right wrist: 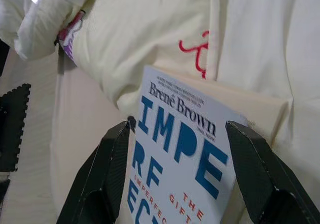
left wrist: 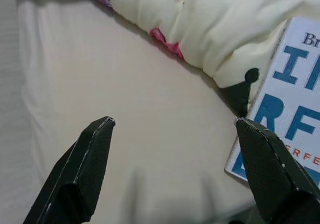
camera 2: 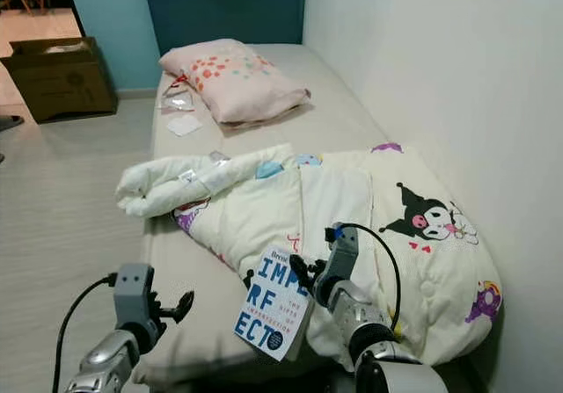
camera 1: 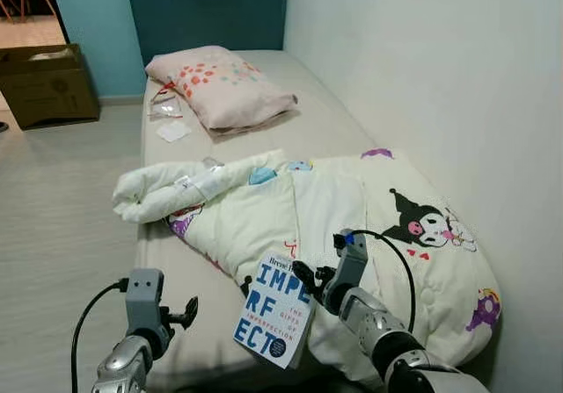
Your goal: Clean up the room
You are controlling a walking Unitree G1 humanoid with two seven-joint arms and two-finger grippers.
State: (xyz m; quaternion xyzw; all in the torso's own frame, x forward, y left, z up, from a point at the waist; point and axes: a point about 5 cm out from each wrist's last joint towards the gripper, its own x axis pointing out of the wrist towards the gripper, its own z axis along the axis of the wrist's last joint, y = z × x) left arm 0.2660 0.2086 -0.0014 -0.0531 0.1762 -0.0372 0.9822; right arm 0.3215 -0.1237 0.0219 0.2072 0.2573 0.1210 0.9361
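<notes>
White-and-blue book [camera 1: 277, 312] lay lower centre of head view, on bed [camera 1: 330, 120] edge against rumpled quilt [camera 1: 352, 217]. Left wrist view: left gripper [left wrist: 172, 171] wide open, empty, over bare sheet. Right wrist view: right gripper [right wrist: 182, 171] spread wide, straddling book, nothing held; best close squarely across cover, clear of quilt.
</notes>
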